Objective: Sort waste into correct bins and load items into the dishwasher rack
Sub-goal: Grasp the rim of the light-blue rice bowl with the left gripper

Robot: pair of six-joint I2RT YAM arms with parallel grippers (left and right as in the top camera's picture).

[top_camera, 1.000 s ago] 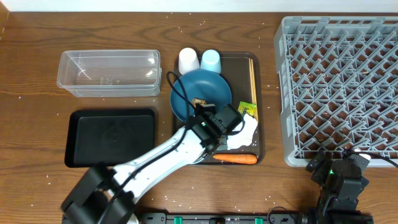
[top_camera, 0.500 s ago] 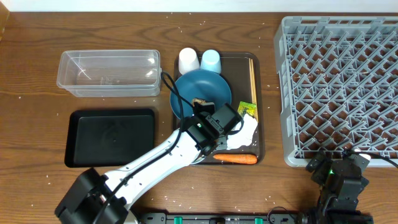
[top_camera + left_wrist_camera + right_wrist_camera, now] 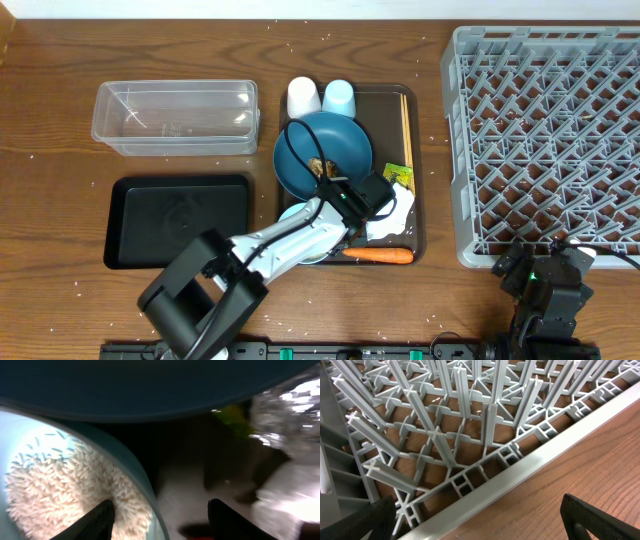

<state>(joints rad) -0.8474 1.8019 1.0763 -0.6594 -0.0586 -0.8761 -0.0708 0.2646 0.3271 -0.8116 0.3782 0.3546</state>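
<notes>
My left gripper (image 3: 366, 197) (image 3: 162, 521) is open over the brown serving tray. It straddles the pale-blue rim of the white bowl (image 3: 297, 214) (image 3: 145, 491). One finger hangs over the loose white rice (image 3: 60, 490), the other outside the bowl. The dark-blue plate (image 3: 322, 150) (image 3: 150, 385) sits just beyond, with a brown food lump (image 3: 322, 164) on it. The foil ball (image 3: 285, 405), napkin (image 3: 397, 209) (image 3: 290, 497) and green-yellow packet (image 3: 397, 177) (image 3: 232, 415) lie to the right. The carrot (image 3: 379, 255) lies at the tray's front. My right gripper (image 3: 545, 275) (image 3: 485, 522) stands open beside the grey rack (image 3: 545, 130) (image 3: 470, 435), holding nothing.
A white cup (image 3: 303, 97), a light-blue cup (image 3: 339, 97) and chopsticks (image 3: 405, 125) are at the back and right of the serving tray (image 3: 386, 118). The clear tub (image 3: 175, 117) and black tray (image 3: 180, 220) lie to the left.
My left gripper's jaws have gone from shut to open. The left arm has swung so that it comes in more steeply, and the bowl's rim now shows beside it. The right arm has stayed still.
</notes>
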